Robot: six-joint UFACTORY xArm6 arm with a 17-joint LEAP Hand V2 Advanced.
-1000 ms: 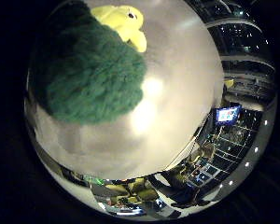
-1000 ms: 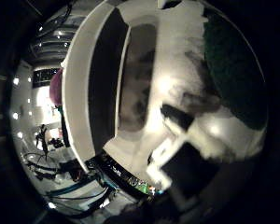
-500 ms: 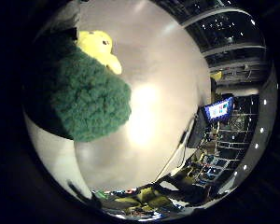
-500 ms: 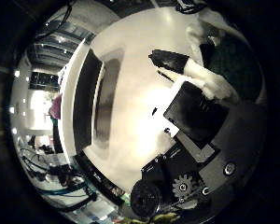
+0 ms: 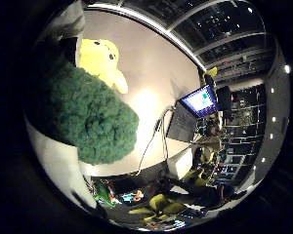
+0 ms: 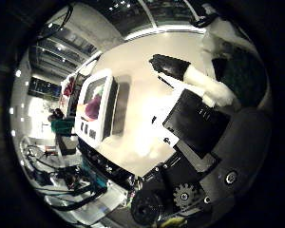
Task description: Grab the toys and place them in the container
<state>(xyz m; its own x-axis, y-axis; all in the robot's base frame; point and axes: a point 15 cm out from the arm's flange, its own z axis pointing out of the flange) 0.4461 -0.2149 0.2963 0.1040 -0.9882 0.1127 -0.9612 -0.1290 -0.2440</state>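
A fuzzy dark green toy (image 5: 83, 107) fills much of the right little finger side palm view, close against the palm. A yellow plush toy (image 5: 100, 60) is held up against it. In the right thumb side palm view my hand (image 6: 204, 109) shows white and black fingers (image 6: 185, 71) curled toward the green toy's edge (image 6: 249, 74). The white container (image 6: 112, 95) stands on the table away from the hand, with a pink thing (image 6: 90, 107) inside it.
A monitor with a blue screen (image 5: 198, 100) stands on the table at its edge. Yellow-green chairs (image 5: 151, 203) and room clutter lie beyond. The table's edge runs close behind the container.
The palm has pulled up and away from the table, and the container now looks smaller and farther. The green toy has stayed close against the palm throughout.
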